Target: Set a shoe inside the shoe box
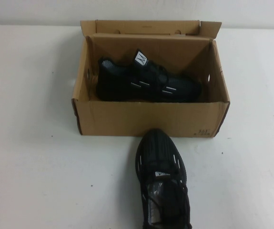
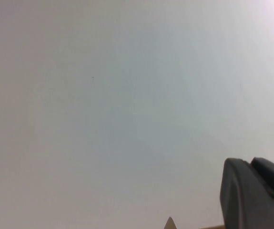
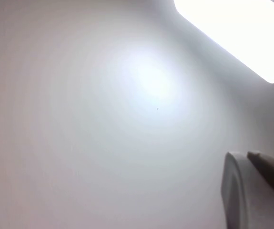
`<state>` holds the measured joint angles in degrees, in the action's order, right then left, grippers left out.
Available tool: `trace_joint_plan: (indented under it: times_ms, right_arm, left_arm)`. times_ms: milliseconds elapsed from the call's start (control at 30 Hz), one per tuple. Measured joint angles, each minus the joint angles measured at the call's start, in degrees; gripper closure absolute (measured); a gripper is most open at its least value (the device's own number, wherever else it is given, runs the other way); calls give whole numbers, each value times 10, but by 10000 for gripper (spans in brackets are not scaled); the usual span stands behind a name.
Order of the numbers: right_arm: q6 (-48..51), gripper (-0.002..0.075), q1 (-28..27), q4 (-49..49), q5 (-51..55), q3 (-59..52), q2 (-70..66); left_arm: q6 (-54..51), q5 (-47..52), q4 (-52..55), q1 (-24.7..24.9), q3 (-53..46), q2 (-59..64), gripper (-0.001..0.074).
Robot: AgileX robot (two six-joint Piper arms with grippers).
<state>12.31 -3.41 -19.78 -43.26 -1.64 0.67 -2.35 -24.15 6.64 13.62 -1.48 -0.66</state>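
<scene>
An open brown cardboard shoe box (image 1: 151,119) stands at the middle back of the white table. One black shoe (image 1: 146,82) with white stripes lies inside it, toe to the right. A second black shoe (image 1: 163,179) lies on the table just in front of the box, toe pointing at the box's front wall. Neither arm shows in the high view. My left gripper (image 2: 256,195) shows only as a dark part at the edge of the left wrist view, in front of the bare white wall. My right gripper (image 3: 251,191) shows as a grey part at the edge of the right wrist view. Neither holds anything that I can see.
The box's lid flaps (image 1: 146,26) stand up at the back against the wall. A small cardboard tip (image 2: 169,223) shows at the edge of the left wrist view. A bright light glare (image 3: 232,33) lies across the right wrist view. White table (image 1: 32,167) spreads left and right of the box.
</scene>
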Motion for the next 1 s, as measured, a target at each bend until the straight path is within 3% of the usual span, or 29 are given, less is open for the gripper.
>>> trace_joint_plan:
  times_ms: [333,633,767,1000]
  right_arm:
    - [-3,743,0,-5,-28,0,2]
    - [-103,743,0,-4,-144,18,2]
    - [-131,743,0,-5,-114,99,2]
    - [-163,743,0,-6,36,265,3]
  left_arm:
    - [5,-31,-3,0,0,0,736]
    - [65,-243,-21,0,5,-1,736]
    - [80,-228,-42,0,60,-1,736]
    - [83,-91,-49,0,216,3,736]
